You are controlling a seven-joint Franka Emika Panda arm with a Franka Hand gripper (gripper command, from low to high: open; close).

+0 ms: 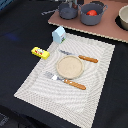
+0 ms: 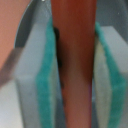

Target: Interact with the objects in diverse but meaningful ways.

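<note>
Clamped between the gripper's (image 2: pixel 75 75) teal pads (image 2: pixel 47 85) is the brown sausage stick (image 2: pixel 75 60), upright above a grey pot (image 1: pixel 67 10). Its placing is unfinished, by my judgement. A tomato (image 1: pixel 92 12) already sits in the second pot (image 1: pixel 92 15); the milk carton (image 1: pixel 59 34) and butter box (image 1: pixel 40 52) remain at the placemat's edge, seemingly unhandled.

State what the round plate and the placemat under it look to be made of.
Round plate: probably wood or matte plastic, judging by its flat tan tone and lack of shine; too blurred to settle. Placemat: likely woven fabric, shown by fine pale ribbing and a soft, wavy edge.
</note>
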